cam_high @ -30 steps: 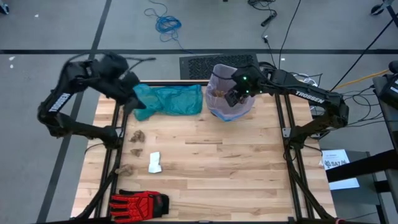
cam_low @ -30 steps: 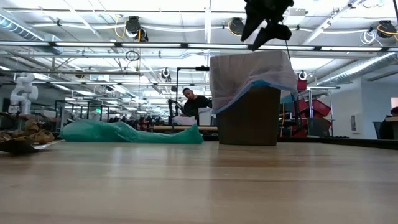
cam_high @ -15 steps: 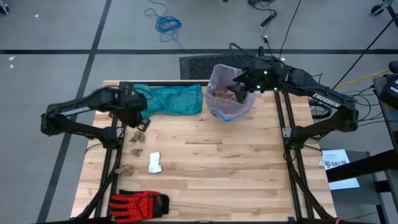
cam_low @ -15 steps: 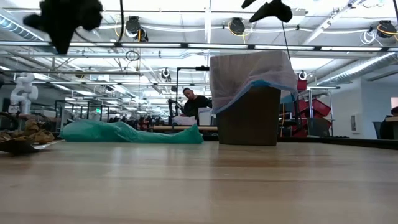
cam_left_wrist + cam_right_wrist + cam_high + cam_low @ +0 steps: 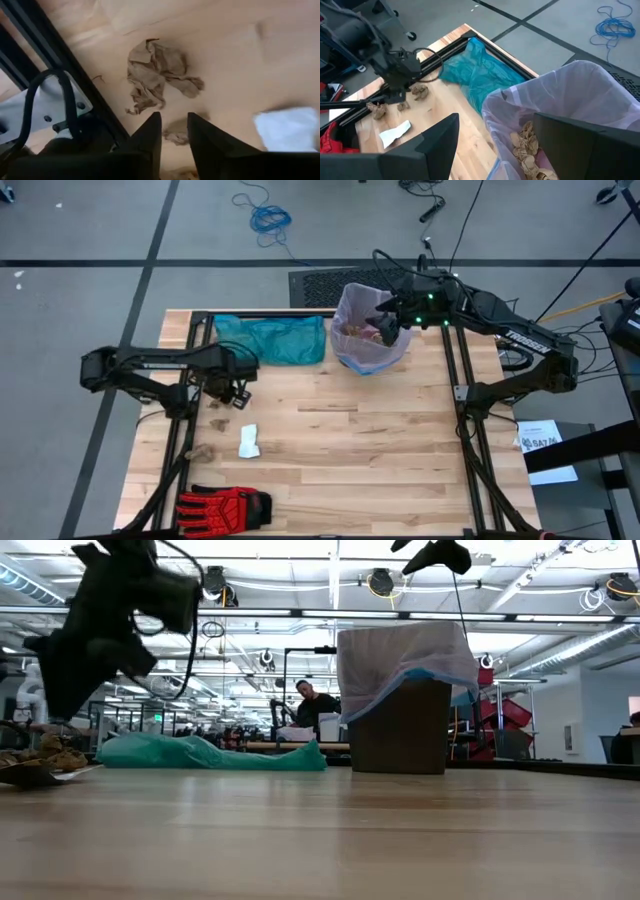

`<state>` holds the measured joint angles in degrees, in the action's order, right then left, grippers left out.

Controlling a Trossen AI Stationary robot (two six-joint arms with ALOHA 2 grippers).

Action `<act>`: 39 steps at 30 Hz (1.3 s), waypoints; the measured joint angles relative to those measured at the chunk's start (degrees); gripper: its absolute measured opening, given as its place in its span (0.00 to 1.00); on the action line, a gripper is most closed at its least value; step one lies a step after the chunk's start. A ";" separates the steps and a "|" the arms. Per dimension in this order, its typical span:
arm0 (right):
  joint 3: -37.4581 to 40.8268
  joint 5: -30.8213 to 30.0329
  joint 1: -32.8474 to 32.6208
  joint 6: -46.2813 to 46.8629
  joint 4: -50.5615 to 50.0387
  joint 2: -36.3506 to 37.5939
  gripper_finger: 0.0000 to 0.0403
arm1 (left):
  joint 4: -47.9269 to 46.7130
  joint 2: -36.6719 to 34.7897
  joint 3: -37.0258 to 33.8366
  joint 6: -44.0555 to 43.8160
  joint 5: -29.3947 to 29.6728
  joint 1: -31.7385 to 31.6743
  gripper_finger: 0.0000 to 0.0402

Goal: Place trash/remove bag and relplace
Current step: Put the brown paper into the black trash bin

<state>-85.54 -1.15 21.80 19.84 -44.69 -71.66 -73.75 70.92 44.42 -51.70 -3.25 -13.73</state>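
Nearest the front edge of our pale wooden table, well away from the bin, lies a red and black work glove. Beyond it sit a crumpled white paper scrap and small brown paper wads, all a good way from the bin.

Our left tool hangs low over a larger crumpled brown paper wad; its dark fingers stand a little apart with nothing between them, the wad lying just ahead of the tips. We judge this to be the trash-gathering step: the next move calls for lowering the tool so the tips straddle the wad, then pinching and carrying it to the bin.

Farther back, beside the bin, a teal-green translucent plastic bag lies flat on the table.

At the far side stands the dark bin, lined with the thin translucent pale pink-lavender plastic bag, its rim folded over the bin's top and a blue edge showing. Brown scraps already lie inside. Our right tool waits above the bin's mouth, fingers spread wide, holding nothing

The bag is not yet drawn out
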 joint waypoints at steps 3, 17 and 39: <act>0.00 0.00 0.00 0.00 0.04 0.00 0.62 | 2.42 2.15 -2.22 0.02 0.36 -0.12 0.30; 0.00 0.02 -0.13 1.97 0.41 0.00 0.62 | 23.18 8.29 -9.60 0.42 -2.98 -0.01 0.19; 0.00 3.17 -0.15 3.04 2.47 -0.02 0.62 | -7.58 5.33 10.26 5.70 12.13 -7.93 0.20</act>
<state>-85.54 2.02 21.65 22.87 -42.22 -71.68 -81.33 76.25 54.67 -46.00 8.88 -21.65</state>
